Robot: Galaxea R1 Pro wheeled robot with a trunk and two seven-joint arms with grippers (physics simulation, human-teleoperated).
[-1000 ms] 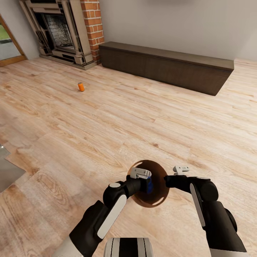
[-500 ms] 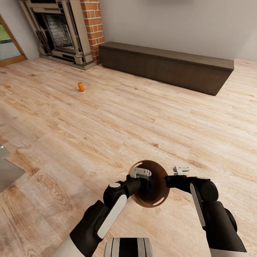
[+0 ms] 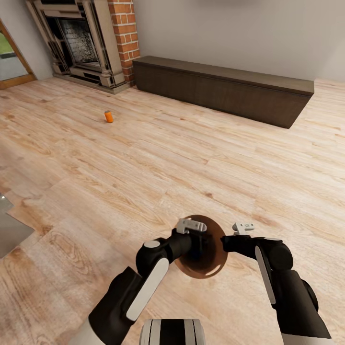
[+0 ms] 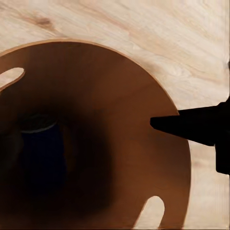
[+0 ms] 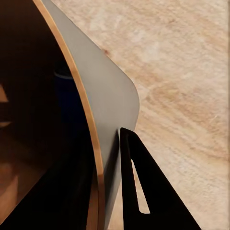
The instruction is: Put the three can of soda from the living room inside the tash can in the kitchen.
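Note:
The brown trash can (image 3: 207,268) hangs just above the wood floor in front of me, and my right gripper (image 3: 224,242) is shut on its right rim. One right finger (image 5: 143,191) lies against the bin's outer wall (image 5: 108,110). My left gripper (image 3: 194,233) hovers open over the bin's mouth with nothing in it; one of its fingers (image 4: 191,125) reaches across the opening. The blue soda can (image 4: 40,153) lies deep in the bin's dark inside. An orange soda can (image 3: 109,116) stands on the floor far off to the left. The third can is out of view.
The brick fireplace (image 3: 81,38) fills the far left corner. A long low dark bench (image 3: 225,88) runs along the back wall. A grey floor patch (image 3: 7,230) shows at the left edge. Wood plank floor (image 3: 158,163) stretches between me and the orange can.
One second ago my left gripper held the blue can over the bin. It let go, the can dropped inside, and the left gripper has since lifted slightly.

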